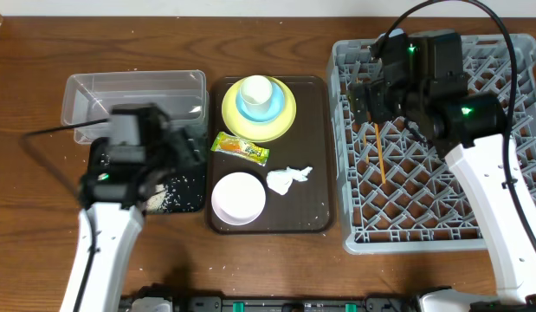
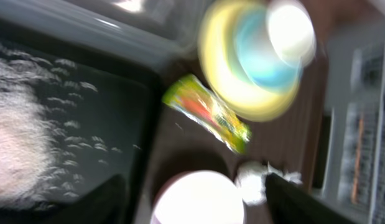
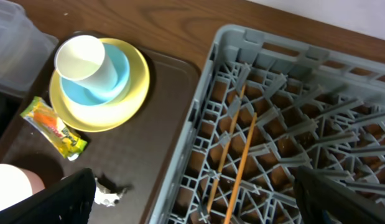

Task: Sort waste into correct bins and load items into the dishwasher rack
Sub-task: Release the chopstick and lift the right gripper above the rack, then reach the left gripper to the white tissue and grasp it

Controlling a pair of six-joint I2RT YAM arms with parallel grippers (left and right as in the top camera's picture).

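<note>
Rice scraps (image 1: 166,196) lie scattered in the black tray (image 1: 196,185), which sits just in front of the clear tub (image 1: 133,83) at the left of the table. We see the left gripper (image 1: 191,154) above that tray; its fingers look spread with nothing between them, though its wrist view is blurred. Beside it, the brown serving tray (image 1: 295,210) carries the yellow plate (image 1: 285,123), with the blue bowl (image 1: 270,109) on it and the white cup (image 1: 256,89) inside the bowl. Below them lie the snack wrapper (image 1: 240,148), the white bowl (image 1: 238,198) and the crumpled tissue (image 1: 287,178). At the right, the grey rack (image 1: 441,218) holds 2 chopsticks (image 3: 228,142) lying side by side among its pegs. The right gripper (image 1: 369,102) hangs over the rack's far left corner, fingers wide apart and empty.
</note>
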